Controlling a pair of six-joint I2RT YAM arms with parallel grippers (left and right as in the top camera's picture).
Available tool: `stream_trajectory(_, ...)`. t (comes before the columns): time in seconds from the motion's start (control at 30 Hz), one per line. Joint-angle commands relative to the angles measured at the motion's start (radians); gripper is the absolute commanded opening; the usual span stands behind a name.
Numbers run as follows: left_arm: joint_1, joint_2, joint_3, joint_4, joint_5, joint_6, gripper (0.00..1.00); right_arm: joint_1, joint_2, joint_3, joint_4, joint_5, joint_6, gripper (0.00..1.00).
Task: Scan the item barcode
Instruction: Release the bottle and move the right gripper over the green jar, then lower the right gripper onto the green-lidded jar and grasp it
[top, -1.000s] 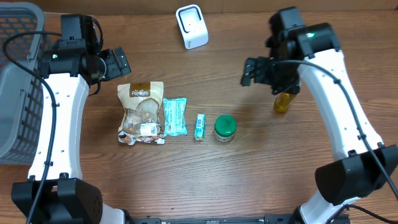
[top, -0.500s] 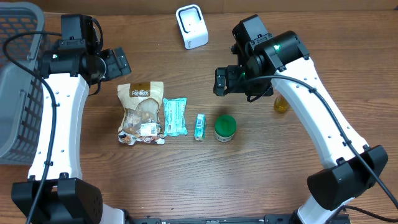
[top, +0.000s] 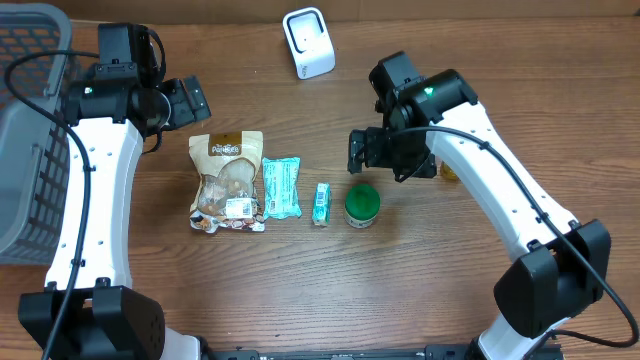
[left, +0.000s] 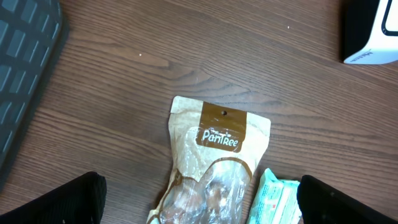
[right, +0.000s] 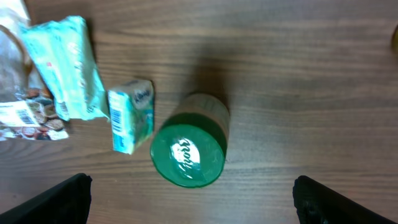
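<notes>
Four goods in one row on the tabletop (top: 300, 290): snack bag (top: 227, 180), teal packet (top: 281, 187), small carton (top: 321, 203), green-lidded jar (top: 361, 206).

Item for scanning, by my judgement: the green-lidded jar. It stands upright at the right end of the row, just beside the small carton, not yet directly under my right claw (top: 374, 152).

Right claw: released, jaws wide, nothing between them.

Left claw (top: 188, 100): released too, empty, hovering just beyond the top left corner of the snack bag.

Scanner (top: 308, 42): white, at the far edge, well apart from the row.

Handling note: no barcode shows on the jar from above, so I take it to be on the side wall. I should centre over the lid and descend straight. The grip belongs on the body below the lid. The finger nearest the small carton needs care, or it will nudge the carton. The label side should stay uncovered, ready to face the scanner.
</notes>
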Motion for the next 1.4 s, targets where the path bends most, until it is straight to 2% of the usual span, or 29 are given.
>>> stream_trajectory(0.0,-0.007,-0.002,0.008,0.000,-0.006,0.008,1.00,-0.001,-0.023,-0.059,0.029,-0.002,0.024,1.00)
stream_trajectory(0.13,-0.007,-0.002,0.008,0.000,-0.007,0.008,1.00,0.001,-0.023,-0.121,0.067,-0.002,0.033,1.00)
stream_trajectory(0.23,-0.007,-0.002,0.008,0.000,-0.007,0.008,1.00,0.008,-0.023,-0.173,0.117,-0.002,0.099,1.00)
stream_trajectory(0.33,-0.007,-0.002,0.008,0.000,-0.007,0.008,1.00,0.041,-0.023,-0.204,0.161,0.062,0.213,1.00)
stream_trajectory(0.4,-0.007,-0.002,0.008,0.000,-0.006,0.008,1.00,0.086,-0.023,-0.204,0.152,0.194,0.380,1.00)
stream_trajectory(0.47,-0.007,-0.002,0.008,0.000,-0.007,0.008,0.99,0.134,-0.023,-0.204,0.163,0.243,0.442,1.00)
stream_trajectory(0.67,-0.007,-0.002,0.008,0.000,-0.007,0.008,0.99,0.238,-0.023,-0.204,0.261,0.216,0.442,1.00)
stream_trajectory(1.13,-0.007,-0.002,0.008,0.000,-0.007,0.008,1.00,0.240,-0.023,-0.211,0.238,0.314,0.600,1.00)
stream_trajectory(1.37,-0.007,-0.002,0.008,0.000,-0.006,0.008,1.00,0.240,-0.023,-0.346,0.341,0.313,0.629,1.00)
